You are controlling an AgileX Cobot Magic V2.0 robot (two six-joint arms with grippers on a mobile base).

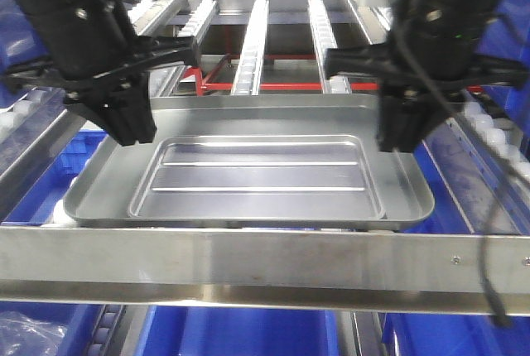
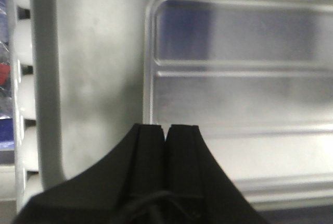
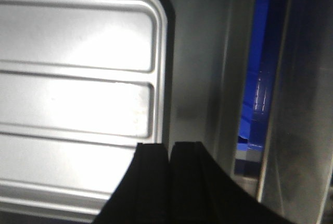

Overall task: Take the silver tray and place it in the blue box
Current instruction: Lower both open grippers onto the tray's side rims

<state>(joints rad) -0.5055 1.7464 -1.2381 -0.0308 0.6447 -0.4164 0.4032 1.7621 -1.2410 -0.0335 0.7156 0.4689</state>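
The silver tray (image 1: 248, 175) lies on a roller rack (image 1: 250, 41). Left gripper (image 2: 165, 126) and right gripper (image 3: 170, 145) — both closed, empty — over its ends.

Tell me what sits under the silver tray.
The silver tray lies on the roller rack, whose lanes run under its far edge. The blue box shows lower down, below the front rail. Whatever is straight beneath the tray is hidden by it.
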